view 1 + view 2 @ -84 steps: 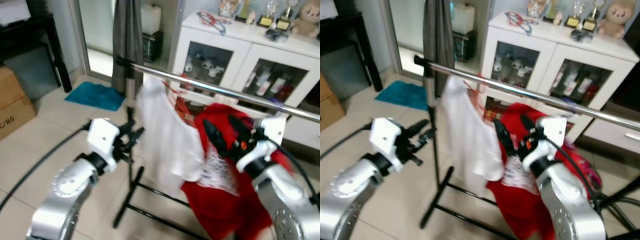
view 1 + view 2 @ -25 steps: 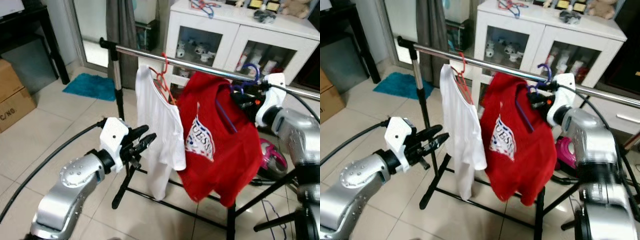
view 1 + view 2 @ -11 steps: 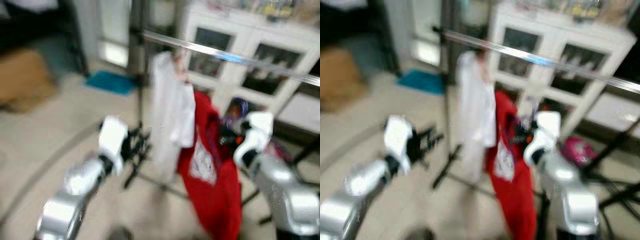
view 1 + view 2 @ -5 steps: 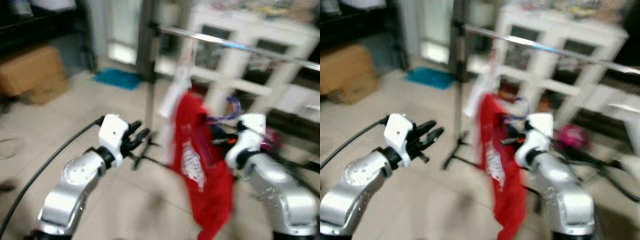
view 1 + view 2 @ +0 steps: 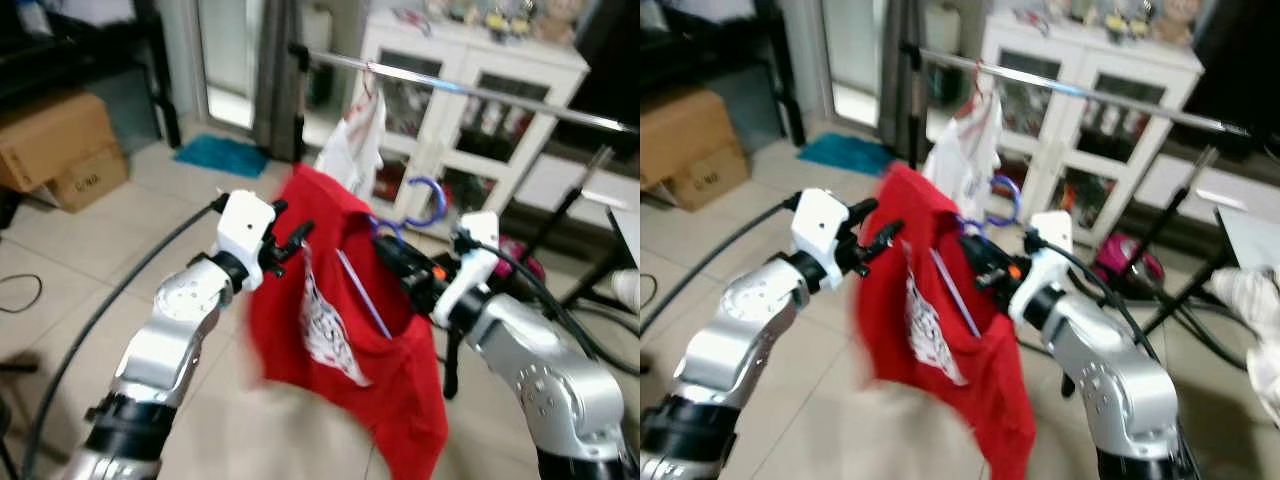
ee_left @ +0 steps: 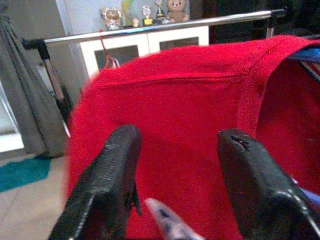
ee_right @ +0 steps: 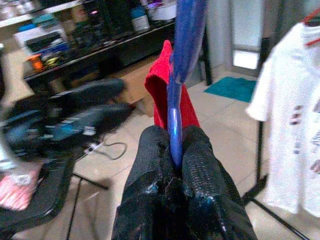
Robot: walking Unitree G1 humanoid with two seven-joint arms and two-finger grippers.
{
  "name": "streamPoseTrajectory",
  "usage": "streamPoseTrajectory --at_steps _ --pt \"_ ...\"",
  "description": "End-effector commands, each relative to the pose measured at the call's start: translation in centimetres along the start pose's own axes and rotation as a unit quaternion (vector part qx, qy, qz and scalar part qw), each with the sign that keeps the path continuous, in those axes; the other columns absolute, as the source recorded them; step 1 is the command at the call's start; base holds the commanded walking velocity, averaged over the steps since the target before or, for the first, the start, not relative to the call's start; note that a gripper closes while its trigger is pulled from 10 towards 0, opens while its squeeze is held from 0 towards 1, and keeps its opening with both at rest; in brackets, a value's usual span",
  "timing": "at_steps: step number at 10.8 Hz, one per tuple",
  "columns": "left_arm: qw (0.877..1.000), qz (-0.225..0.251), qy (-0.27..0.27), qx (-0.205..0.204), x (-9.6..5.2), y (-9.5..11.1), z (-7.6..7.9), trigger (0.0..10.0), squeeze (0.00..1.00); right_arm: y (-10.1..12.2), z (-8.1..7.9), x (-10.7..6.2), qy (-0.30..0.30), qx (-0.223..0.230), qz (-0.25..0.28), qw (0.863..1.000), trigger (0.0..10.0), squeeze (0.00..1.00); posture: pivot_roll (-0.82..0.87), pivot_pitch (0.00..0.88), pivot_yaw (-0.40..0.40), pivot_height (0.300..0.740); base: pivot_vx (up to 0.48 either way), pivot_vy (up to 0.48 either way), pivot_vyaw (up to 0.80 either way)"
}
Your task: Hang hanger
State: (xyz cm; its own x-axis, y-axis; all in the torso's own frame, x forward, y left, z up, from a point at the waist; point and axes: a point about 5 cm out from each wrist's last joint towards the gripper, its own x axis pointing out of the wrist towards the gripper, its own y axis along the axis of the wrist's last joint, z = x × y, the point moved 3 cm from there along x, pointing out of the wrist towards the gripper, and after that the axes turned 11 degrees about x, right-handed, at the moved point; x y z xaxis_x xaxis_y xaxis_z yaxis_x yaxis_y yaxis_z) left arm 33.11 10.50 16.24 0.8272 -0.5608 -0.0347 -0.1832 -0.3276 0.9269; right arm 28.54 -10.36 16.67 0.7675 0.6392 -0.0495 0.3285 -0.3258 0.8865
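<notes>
- Hanger (image 5: 425,200), blue, off the rail (image 5: 470,90), pinched tight between right gripper (image 7: 172,150) fingers at 3 o'clock of centre.
- Red shirt (image 5: 340,330) drapes from hanger, centre frame, below rail.
- Left gripper (image 6: 177,165) fingers spread, nothing held, just beside shirt shoulder at 9 o'clock.
- White shirt (image 5: 360,140) hangs on rail at 12 o'clock.

Left silver arm raised forward and bent at the elbow, its left gripper (image 5: 290,243) with two long black fingers (image 6: 107,172) spread apart. Right silver arm reaching inward, its right gripper (image 7: 172,150) with fingers pressed together, clamping a thin blue hanger (image 7: 179,60).
</notes>
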Motion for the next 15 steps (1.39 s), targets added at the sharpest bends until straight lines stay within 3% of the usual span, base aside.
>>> streamPoseTrajectory --at_steps 1,2,3,4,7,8,9,11,15 --pt "1.000 0.020 -0.015 0.009 0.8 1.0 0.5 10.0 1.00 0.9 -0.9 0.2 0.029 -0.009 0.005 1.000 0.0 0.00 -0.02 0.000 -0.099 0.740 0.000 0.000 0.00" --pt "0.999 0.025 -0.023 0.010 1.2 1.0 0.5 10.0 0.62 0.9 -1.4 0.3 0.048 -0.009 0.000 0.999 0.0 0.00 -0.02 0.000 -0.099 0.740 0.000 0.000 0.00" --pt "0.998 0.044 -0.049 0.001 1.6 1.4 1.0 10.0 0.15 0.9 -1.9 0.4 0.065 -0.009 -0.005 0.998 0.0 0.00 -0.03 0.000 -0.100 0.740 0.000 0.000 0.00" --pt "0.996 0.051 -0.070 0.001 1.8 1.5 1.5 10.0 0.00 0.9 -2.2 0.4 0.074 -0.007 -0.008 0.997 0.0 0.00 -0.03 0.000 -0.095 0.740 0.000 0.000 0.00" --pt "0.997 0.041 -0.069 0.013 2.2 1.0 1.6 10.0 0.00 0.9 -2.4 0.4 0.080 -0.005 -0.011 0.997 0.0 0.00 -0.04 0.000 -0.091 0.740 0.000 0.000 0.00" --pt "0.999 0.030 -0.032 0.022 2.3 0.8 0.5 0.7 0.00 1.0 -2.4 0.4 0.079 0.000 -0.007 0.997 0.0 0.00 -0.04 0.000 -0.092 0.740 0.000 0.000 0.00" --pt "0.999 0.026 -0.011 0.025 2.3 0.7 -0.1 0.0 0.00 1.1 -2.2 0.4 0.075 0.007 0.000 0.997 0.0 0.00 -0.03 0.000 -0.095 0.740 0.000 0.000 0.00" --pt "0.999 0.015 0.040 0.028 2.1 0.4 -1.3 0.0 0.00 1.7 -1.7 0.5 0.069 0.033 0.016 0.997 0.0 0.00 -0.03 0.000 -0.103 0.740 0.000 0.000 0.00" --pt "0.998 0.021 0.051 0.025 1.9 0.5 -1.5 0.0 0.00 2.0 -1.7 0.5 0.076 0.065 0.027 0.995 0.0 0.00 -0.03 0.000 -0.105 0.740 0.000 0.000 0.00"
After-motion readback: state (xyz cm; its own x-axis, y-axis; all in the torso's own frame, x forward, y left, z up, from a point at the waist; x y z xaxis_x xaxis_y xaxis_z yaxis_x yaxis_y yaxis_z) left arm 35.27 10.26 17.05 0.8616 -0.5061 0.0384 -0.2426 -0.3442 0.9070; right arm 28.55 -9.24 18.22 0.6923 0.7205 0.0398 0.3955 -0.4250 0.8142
